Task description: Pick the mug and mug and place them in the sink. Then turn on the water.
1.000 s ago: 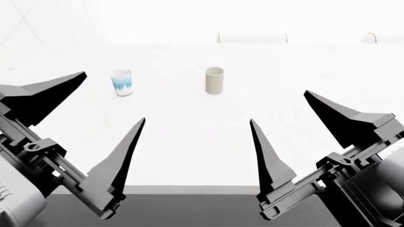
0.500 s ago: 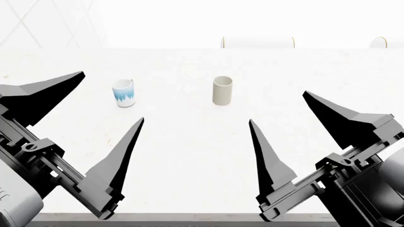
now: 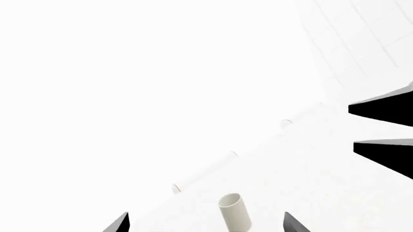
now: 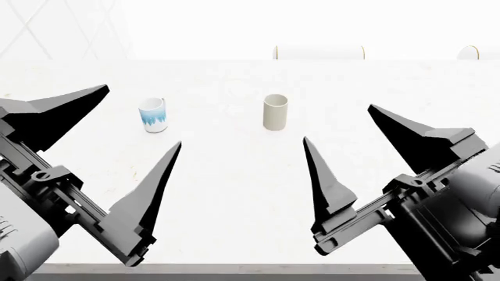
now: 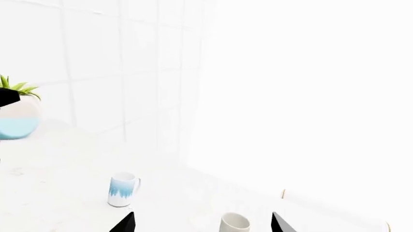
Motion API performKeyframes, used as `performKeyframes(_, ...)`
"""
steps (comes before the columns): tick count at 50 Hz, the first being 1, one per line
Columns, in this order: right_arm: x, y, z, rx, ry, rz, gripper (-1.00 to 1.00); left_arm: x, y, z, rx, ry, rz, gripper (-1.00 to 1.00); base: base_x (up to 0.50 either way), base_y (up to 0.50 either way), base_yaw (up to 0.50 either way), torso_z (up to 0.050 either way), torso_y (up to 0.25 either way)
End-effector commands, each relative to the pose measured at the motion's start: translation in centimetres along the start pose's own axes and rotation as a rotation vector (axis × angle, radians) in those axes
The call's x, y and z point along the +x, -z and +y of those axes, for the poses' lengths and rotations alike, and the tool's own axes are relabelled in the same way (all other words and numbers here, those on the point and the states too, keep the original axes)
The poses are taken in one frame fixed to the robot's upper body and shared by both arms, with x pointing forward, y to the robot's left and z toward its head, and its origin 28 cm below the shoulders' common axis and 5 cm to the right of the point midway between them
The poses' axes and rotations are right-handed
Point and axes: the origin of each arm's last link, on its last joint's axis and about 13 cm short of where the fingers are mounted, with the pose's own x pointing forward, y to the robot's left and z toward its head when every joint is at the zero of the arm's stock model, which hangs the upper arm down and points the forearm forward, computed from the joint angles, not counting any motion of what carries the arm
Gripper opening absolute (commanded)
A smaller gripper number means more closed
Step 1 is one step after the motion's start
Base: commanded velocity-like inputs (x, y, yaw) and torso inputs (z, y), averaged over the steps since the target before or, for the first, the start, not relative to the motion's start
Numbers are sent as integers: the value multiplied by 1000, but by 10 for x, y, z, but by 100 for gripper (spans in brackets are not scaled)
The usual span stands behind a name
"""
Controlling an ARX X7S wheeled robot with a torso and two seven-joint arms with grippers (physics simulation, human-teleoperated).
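Observation:
Two mugs stand upright on the white counter (image 4: 234,193). The white mug with the blue jagged pattern (image 4: 154,115) (image 5: 123,189) is at the left; the plain cream mug (image 4: 275,111) (image 3: 235,211) (image 5: 234,223) is near the middle. My left gripper (image 4: 137,117) hangs open in front of the patterned mug, holding nothing. My right gripper (image 4: 343,126) is open too, in front and to the right of the cream mug, empty. The sink is out of view.
Pale cylinders (image 4: 318,52) (image 4: 476,52) lie along the back of the counter. A potted plant in a white and blue pot (image 5: 17,113) stands by the tiled wall (image 5: 96,72). The counter's front edge (image 4: 234,270) runs just below the grippers.
The head view rose a little a second ago, so the mugs sit lower in frame. Since half a second ago my right gripper has shifted slightly left and up; the left barely moved.

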Motion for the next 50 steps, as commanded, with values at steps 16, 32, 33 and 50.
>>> performKeyframes(16, 52, -47, -25, -40, -126, 191, 100, 7, -35, 25, -47, 98, 173, 100, 0, 0, 0, 0, 0)
performKeyframes(32, 76, -53, -42, -93, -185, 325, 100, 12, -43, 36, -110, 101, 271, 100, 0, 0, 0, 0, 0)
performKeyframes(33, 77, -53, -42, -97, -193, 332, 100, 13, -43, 36, -118, 101, 277, 100, 0, 0, 0, 0, 0)
performKeyframes(50, 87, -47, -49, -86, -265, 431, 100, 24, -41, 43, -168, 144, 374, 100, 0, 0, 0, 0, 0)
